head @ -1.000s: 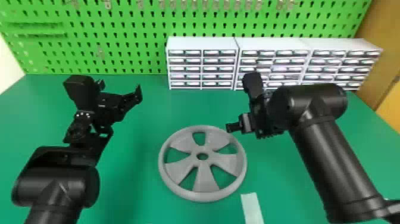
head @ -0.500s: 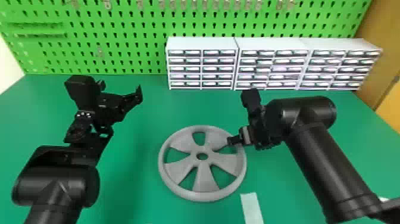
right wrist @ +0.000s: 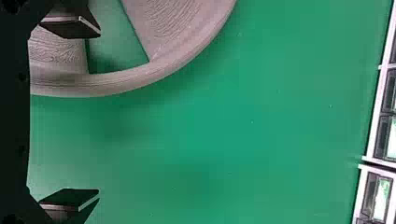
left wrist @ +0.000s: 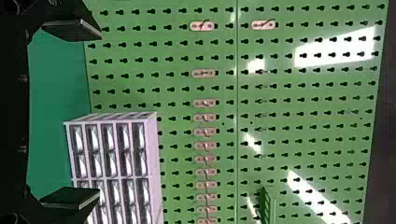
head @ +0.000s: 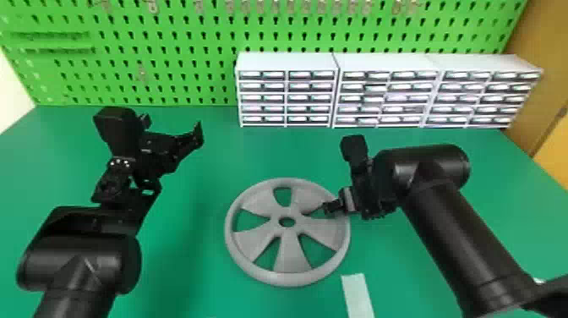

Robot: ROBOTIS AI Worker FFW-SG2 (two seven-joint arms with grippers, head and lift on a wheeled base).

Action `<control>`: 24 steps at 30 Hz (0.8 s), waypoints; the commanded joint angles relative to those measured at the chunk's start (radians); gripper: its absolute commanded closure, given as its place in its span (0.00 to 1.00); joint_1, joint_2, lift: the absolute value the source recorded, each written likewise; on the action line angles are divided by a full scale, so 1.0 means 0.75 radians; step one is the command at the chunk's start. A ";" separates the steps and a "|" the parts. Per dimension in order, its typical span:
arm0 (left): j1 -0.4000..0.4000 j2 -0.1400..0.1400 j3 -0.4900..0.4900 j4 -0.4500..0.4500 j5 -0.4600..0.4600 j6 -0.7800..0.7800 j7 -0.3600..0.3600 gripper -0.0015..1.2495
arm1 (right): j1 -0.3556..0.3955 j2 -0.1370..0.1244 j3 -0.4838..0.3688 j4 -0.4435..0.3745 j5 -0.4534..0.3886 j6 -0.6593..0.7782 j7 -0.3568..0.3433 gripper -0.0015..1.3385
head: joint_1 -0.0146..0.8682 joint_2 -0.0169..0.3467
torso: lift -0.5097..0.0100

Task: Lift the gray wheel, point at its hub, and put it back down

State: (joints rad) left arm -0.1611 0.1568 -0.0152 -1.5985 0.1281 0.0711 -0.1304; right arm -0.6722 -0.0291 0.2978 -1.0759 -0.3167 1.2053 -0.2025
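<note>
The gray wheel lies flat on the green table in the head view, its hub hole at the centre. My right gripper is above the wheel's right side. In the right wrist view that right gripper is open, one finger over the wheel and the other beyond its rim, over bare table. My left gripper is held to the left, behind and apart from the wheel; in the left wrist view the left gripper stands open, facing the pegboard with nothing between its fingers.
White drawer cabinets stand at the table's back, in front of a green pegboard. A pale strip lies near the front, right of the wheel. Green table surrounds the wheel.
The right gripper has moved down toward the wheel's right side. The left arm and the wheel have stayed in place.
</note>
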 commanded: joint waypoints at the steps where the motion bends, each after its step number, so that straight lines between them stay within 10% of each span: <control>1: 0.000 0.002 0.000 0.000 0.001 0.001 0.000 0.09 | 0.000 -0.002 0.002 0.021 -0.001 -0.012 0.000 0.07 | 0.80 0.18 | 0.81; 24: -0.002 0.000 -0.012 0.010 0.005 0.003 0.000 0.09 | 0.009 -0.004 -0.002 0.066 0.005 -0.053 0.027 0.07 | 0.80 0.18 | 0.81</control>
State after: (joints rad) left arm -0.1621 0.1580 -0.0238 -1.5922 0.1303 0.0736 -0.1304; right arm -0.6658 -0.0324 0.2967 -1.0303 -0.3148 1.1672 -0.1825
